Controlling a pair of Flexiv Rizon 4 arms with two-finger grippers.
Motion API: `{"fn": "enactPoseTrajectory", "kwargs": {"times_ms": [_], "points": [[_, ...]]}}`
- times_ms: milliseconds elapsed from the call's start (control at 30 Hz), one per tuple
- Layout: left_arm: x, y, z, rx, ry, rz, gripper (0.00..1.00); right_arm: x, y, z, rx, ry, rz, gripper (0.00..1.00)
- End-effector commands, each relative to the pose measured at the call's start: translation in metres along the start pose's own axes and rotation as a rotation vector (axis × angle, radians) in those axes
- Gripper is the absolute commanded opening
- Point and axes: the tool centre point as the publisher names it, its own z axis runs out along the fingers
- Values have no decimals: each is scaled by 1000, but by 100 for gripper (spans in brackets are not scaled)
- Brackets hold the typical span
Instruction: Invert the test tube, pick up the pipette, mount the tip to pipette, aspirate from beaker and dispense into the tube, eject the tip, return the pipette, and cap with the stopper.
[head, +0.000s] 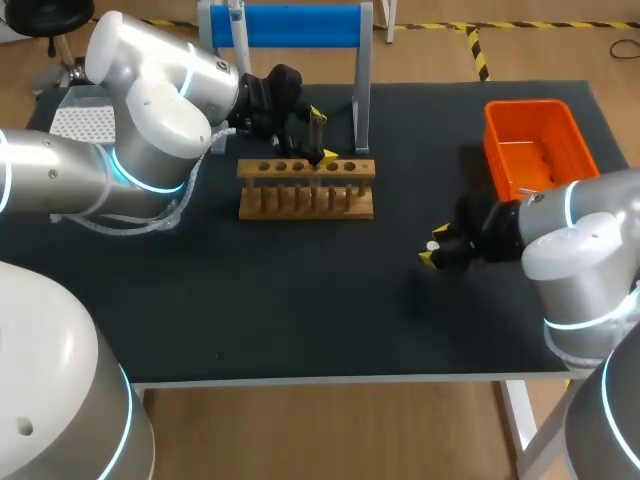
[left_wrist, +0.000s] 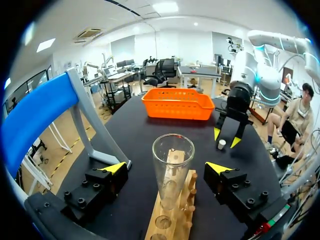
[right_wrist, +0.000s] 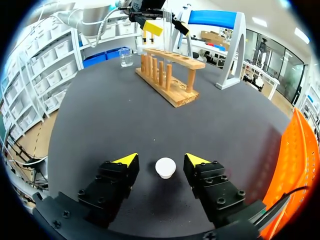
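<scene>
Your left pincer (left_wrist: 166, 168) hangs spread around the upright tube (left_wrist: 172, 150) in the rack (left_wrist: 186, 197); your right pincer (right_wrist: 161, 160), spread, straddles the stopper (right_wrist: 165, 168) on the desk (right_wrist: 125, 115).

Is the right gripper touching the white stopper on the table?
Apart. The right wrist view shows bare table on both sides of the stopper, between it and the open fingers of the right gripper.
</scene>
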Motion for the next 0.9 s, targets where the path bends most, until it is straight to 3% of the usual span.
{"fn": "enactPoseTrajectory", "kwargs": {"times_ms": [33, 233, 367, 900], "points": [[-1, 0, 1, -1, 2, -1, 100, -1, 0, 1, 5, 3, 1, 56], [-1, 0, 1, -1, 2, -1, 100, -2, 0, 2, 6, 4, 3, 55], [-1, 0, 1, -1, 2, -1, 100, -2, 0, 2, 7, 4, 4, 48], [-1, 0, 1, -1, 2, -1, 100, -4, -1, 4, 19, 0, 7, 46]]}}
